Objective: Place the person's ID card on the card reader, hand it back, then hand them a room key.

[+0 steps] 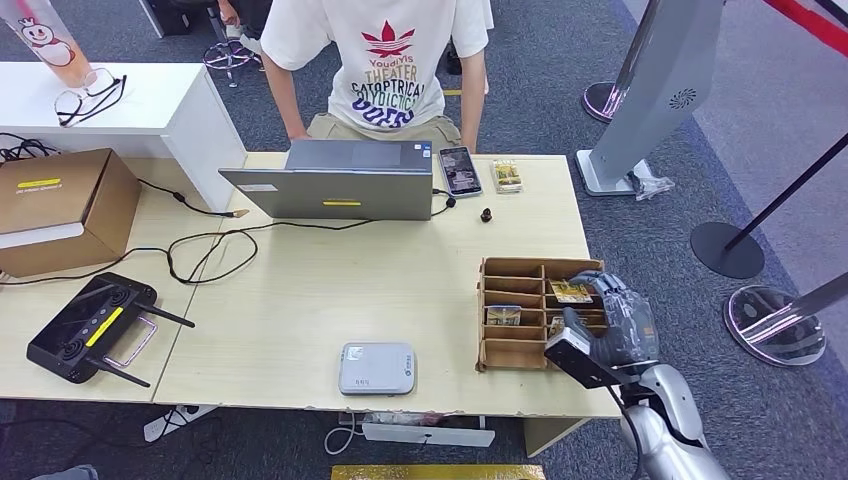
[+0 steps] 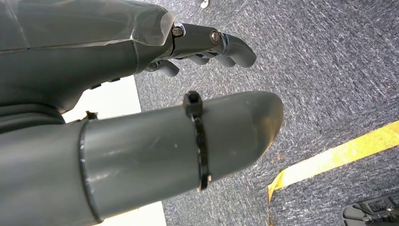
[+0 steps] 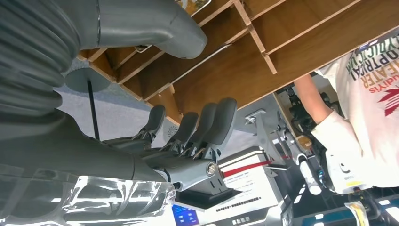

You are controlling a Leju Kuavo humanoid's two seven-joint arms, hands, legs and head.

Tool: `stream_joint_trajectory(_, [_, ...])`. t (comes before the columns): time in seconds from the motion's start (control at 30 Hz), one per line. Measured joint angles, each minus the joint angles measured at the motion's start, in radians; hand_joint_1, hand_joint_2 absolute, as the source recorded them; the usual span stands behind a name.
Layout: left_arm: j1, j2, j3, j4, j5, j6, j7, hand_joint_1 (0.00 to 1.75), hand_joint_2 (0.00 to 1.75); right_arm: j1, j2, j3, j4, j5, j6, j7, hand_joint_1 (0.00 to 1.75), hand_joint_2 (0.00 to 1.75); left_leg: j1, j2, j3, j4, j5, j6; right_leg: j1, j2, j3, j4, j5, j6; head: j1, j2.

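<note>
Right hand (image 1: 610, 320): lower right of head view, over brown wooden compartment box (image 1: 515, 345); wrist view shows fingers (image 3: 207, 127) spread, empty.
Left hand (image 2: 141, 117): above carpet, holding nothing.
Card (image 1: 508, 176): upper centre, on pale surface (image 1: 300, 300).

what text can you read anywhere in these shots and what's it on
"THEATER" and "CATOPTRICAL": printed on the person's white T-shirt, under a red leaf logo.
Line above them and purple line below: too blurred to read.
Card reader markings: too small.
Cards in the wooden organizer: unreadable.
Laptop stickers: unreadable.
</note>
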Motion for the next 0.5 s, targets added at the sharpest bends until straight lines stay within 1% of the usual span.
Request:
stream_joint_trajectory(0.23, [0.000, 0.000, 0.000, 0.000, 0.000, 0.008, 0.000, 0.00, 0.00, 0.000, -0.003, -0.001, 0.011, 0.002, -0.003, 0.000, 0.84, 1.75, 0.000, 0.000, 0.000, 0.000, 0.000, 0.000, 0.000, 0.000, 0.000, 0.000, 0.000, 0.000, 0.000, 0.000])
stream_joint_trajectory(0.33, [0.000, -0.001, 0.000, 0.000, 0.000, 0.013, 0.000, 0.00, 0.00, 0.000, -0.006, -0.002, 0.014, 0.002, -0.004, 0.000, 0.81, 1.75, 0.000, 0.000, 0.000, 0.000, 0.000, 0.000, 0.000, 0.000, 0.000, 0.000, 0.000, 0.000, 0.000, 0.000])
stream_joint_trajectory(0.5, [0.001, -0.003, 0.000, 0.000, -0.002, 0.019, -0.001, 0.00, 0.00, 0.001, -0.009, -0.003, 0.017, 0.006, -0.012, 0.005, 0.83, 1.75, 0.000, 0.000, 0.001, 0.000, 0.000, 0.000, 0.000, 0.000, 0.001, 0.000, 0.000, 0.000, 0.000, 0.000])
